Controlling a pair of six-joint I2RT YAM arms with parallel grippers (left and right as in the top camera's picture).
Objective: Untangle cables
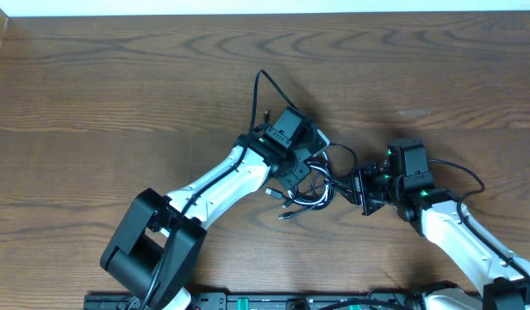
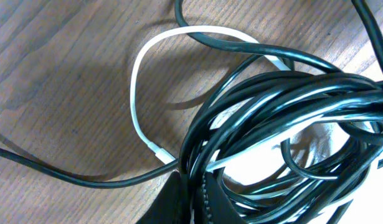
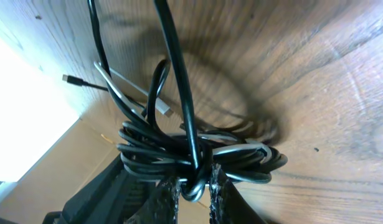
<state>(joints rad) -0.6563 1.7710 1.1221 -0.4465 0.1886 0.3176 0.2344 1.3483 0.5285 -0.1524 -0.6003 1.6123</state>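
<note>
Right end effector (image 3: 194,186) has its fingers (image 3: 169,200) squeezed in on a single black strand looping down out of the clump, so I'd call that a pinch on the black cables (image 3: 179,152). Left end effector (image 1: 309,168) is pressed fully together at the opposite edge of the same clump. In its wrist view the strands run right up to it, but I can't tell if any are actually caught between the jaws. Everything sits mid-desk (image 1: 118,86), with the wad squarely between the two arms and touching or nearly touching both.

The black stuff is a big loose coil of many turns stacked on each other, with one long tail wandering off across the wood. My guess is it's light and totally floppy, with a rubbery jacket that grips itself, so a hard yank would probably just cinch the coil tighter. Better to hold one strand close to where it leaves the pile and feed it out slowly.

The white cable (image 2: 134,93) is shorter and thinner, arcing out beside the coil and then diving under the black turns. It probably slides free easiest if taken on that exposed arc. Its little plug (image 2: 160,152) lies just at the coil's edge, and I'd avoid clamping it since it looks like the most fragile bit.
</note>
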